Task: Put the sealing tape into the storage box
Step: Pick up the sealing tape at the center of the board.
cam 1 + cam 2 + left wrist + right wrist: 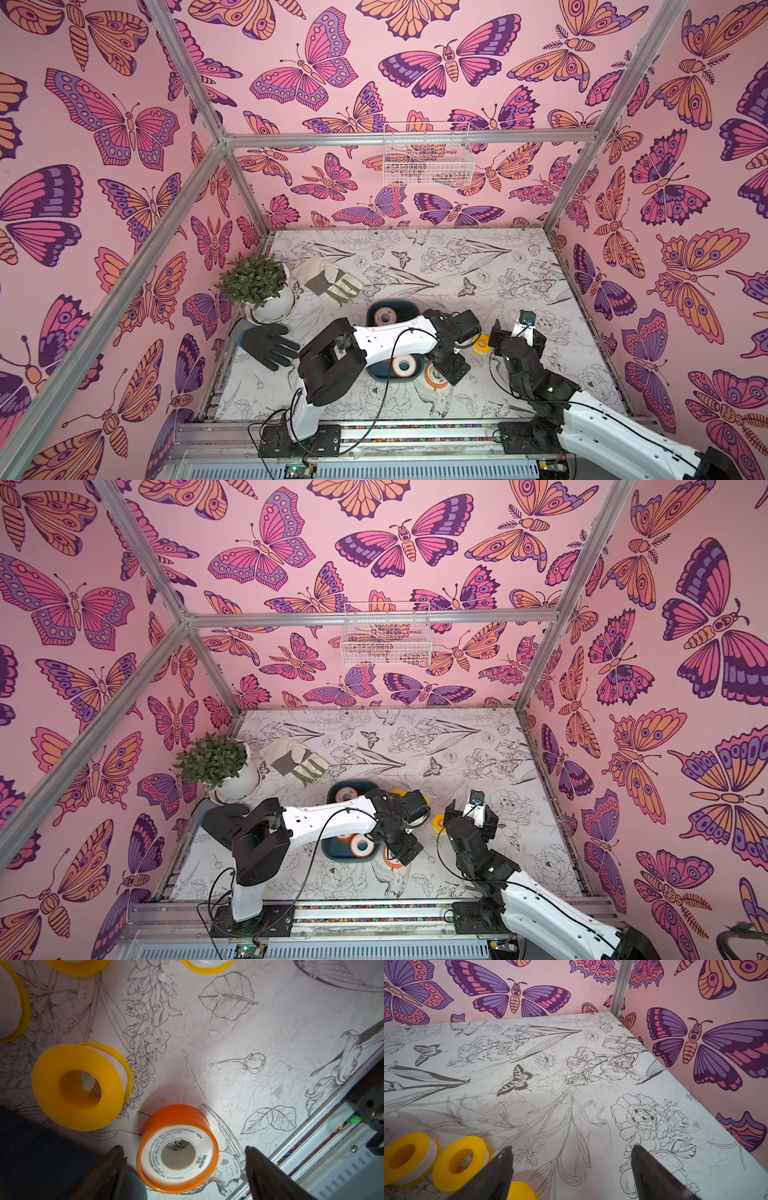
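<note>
Orange sealing tape [176, 1122] is seen at lower centre, untouched, within the released left end effector [184, 1148]; the right end effector [571, 1147] is held released and empty.

The left arm [395, 338] hid the middle of the storage box [399, 305] [365, 785] in both top views, while three yellow spools [76, 969] [205, 967] [14, 1001] ran off the left wrist view's edges.
</note>
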You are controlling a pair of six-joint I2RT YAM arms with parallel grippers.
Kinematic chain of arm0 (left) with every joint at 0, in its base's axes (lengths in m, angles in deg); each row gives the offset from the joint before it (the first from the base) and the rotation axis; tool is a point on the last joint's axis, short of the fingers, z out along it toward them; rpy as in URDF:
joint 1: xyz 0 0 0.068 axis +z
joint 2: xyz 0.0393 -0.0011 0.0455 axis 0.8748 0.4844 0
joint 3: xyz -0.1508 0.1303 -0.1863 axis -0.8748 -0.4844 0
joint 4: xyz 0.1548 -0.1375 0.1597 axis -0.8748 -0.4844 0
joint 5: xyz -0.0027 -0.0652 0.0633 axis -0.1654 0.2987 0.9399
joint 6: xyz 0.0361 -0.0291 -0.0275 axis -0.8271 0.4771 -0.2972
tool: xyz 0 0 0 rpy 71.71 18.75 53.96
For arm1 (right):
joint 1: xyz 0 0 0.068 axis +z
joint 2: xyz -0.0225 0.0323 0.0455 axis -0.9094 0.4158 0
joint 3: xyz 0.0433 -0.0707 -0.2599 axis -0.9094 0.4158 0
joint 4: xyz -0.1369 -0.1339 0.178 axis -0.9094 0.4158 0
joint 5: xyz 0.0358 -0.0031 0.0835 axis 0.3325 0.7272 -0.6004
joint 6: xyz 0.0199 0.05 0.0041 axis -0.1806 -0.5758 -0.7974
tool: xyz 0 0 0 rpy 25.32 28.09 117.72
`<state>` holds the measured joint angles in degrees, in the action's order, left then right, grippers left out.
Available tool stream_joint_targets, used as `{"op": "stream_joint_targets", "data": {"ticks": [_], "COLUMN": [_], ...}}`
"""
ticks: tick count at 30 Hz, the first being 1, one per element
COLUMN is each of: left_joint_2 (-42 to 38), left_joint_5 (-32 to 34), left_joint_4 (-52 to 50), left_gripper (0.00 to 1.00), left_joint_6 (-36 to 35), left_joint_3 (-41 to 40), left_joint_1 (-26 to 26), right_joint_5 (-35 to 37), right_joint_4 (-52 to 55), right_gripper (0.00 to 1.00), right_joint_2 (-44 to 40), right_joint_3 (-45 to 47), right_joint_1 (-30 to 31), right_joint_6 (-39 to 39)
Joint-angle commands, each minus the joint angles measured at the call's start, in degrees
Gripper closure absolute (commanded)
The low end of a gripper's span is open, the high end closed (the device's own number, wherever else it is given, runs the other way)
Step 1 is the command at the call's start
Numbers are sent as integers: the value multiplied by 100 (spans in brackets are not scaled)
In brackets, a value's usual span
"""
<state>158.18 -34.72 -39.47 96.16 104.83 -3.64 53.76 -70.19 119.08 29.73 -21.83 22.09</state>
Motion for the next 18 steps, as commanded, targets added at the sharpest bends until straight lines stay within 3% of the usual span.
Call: {"op": "stream_joint_targets", "data": {"ticks": [1,18], "left_joint_2": [114,150], "left_joint_5": [-41,204], "left_joint_4": [-123,-114], "left_gripper": [6,12], "left_joint_6": [122,416], "left_joint_3": [-168,-380], "left_joint_1": [-59,-244], "right_joint_5": [-6,-34], "right_joint_4": [92,80], "right_gripper": [8,8], "right_joint_2": [20,90], "right_joint_3": [-207,-221], "right_joint_1": [-35,-61], "right_joint_6": [-52,-48]}}
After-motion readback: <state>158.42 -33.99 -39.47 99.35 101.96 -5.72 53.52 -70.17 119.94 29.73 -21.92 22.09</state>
